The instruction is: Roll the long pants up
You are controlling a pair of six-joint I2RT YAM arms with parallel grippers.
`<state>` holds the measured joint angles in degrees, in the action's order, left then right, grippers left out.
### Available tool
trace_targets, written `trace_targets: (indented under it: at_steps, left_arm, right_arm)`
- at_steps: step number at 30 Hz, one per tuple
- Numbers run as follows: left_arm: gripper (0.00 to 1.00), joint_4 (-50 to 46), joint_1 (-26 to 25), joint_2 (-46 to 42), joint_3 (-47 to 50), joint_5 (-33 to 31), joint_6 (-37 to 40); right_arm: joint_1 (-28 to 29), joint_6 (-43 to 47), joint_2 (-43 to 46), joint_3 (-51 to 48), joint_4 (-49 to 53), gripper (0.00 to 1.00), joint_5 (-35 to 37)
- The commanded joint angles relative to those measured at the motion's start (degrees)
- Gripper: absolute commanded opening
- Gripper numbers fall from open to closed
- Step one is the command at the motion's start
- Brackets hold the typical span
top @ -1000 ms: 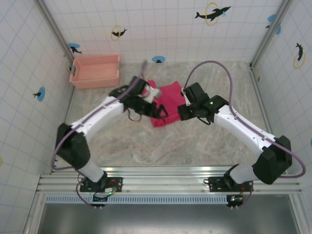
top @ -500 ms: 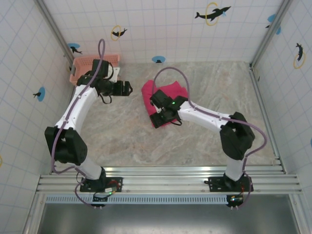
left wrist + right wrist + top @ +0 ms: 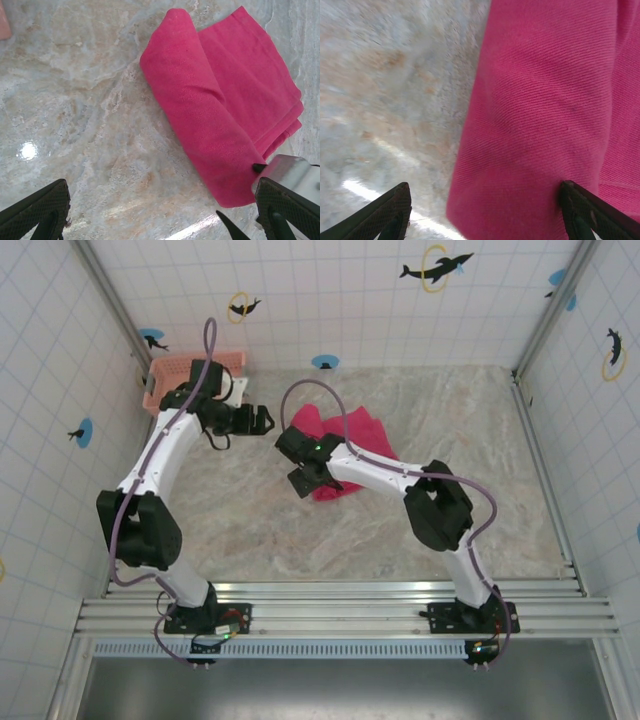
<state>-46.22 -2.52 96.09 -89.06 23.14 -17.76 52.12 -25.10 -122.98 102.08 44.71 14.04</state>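
Top external view: bright magenta pants (image 3: pixel 372 430) lie partly rolled on the marbled surface (image 3: pixel 450 500), toward its far middle. A thick roll runs along their left edge, with flatter folded layers to the right. The right arm reaches across them, and the right pincer (image 3: pixel 301 480) sits at the near left end of the roll. The left pincer (image 3: pixel 263 421) hangs just left of the pants, apart from them, its jaws spread wide with nothing between them. A pale pink basket (image 3: pixel 165 372) stands in the far left corner, partly behind the left arm. Left wrist view: the roll runs diagonally with a rounded end at the top, and the dark fingers (image 3: pixel 42 207) frame bare stone beside it. Right wrist view: the jaws stand wide astride the roll's edge, one over cloth and the other over bare stone clear of the cloth. Nothing is clamped, and I cannot tell whether the cloth-side finger touches.
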Motion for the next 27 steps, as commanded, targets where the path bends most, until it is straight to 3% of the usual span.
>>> trace_targets:
  at_steps: [1, 13, 19, 23, 27]
  left_arm:
    - [0.97, -0.99, 0.47, 1.28, -0.9, 1.98, 1.62]
    - [0.97, -0.57, 0.63, 2.16, 1.08, 5.21, 1.69]
    - [0.97, -1.21, 0.57, 2.34, 0.73, 5.92, 2.0]
    - [0.97, -1.68, 0.59, 2.6, 0.55, 6.46, 2.21]
    - [0.97, -1.88, 0.58, 2.53, 0.93, 6.54, 2.47]
  right_arm:
    - [0.55, 0.77, -3.91, 3.48, 3.71, 0.8, 3.34]
    - [1.42, 2.68, -14.26, 6.81, 9.85, 0.77, 16.25]
    - [0.16, 4.53, -13.98, 4.21, 7.39, 0.4, 14.85]
    - [-0.8, 6.55, -11.05, 0.54, 4.3, 0.28, 9.21]
    - [-4.74, 3.95, -1.97, -10.24, -5.64, 0.21, -7.38]
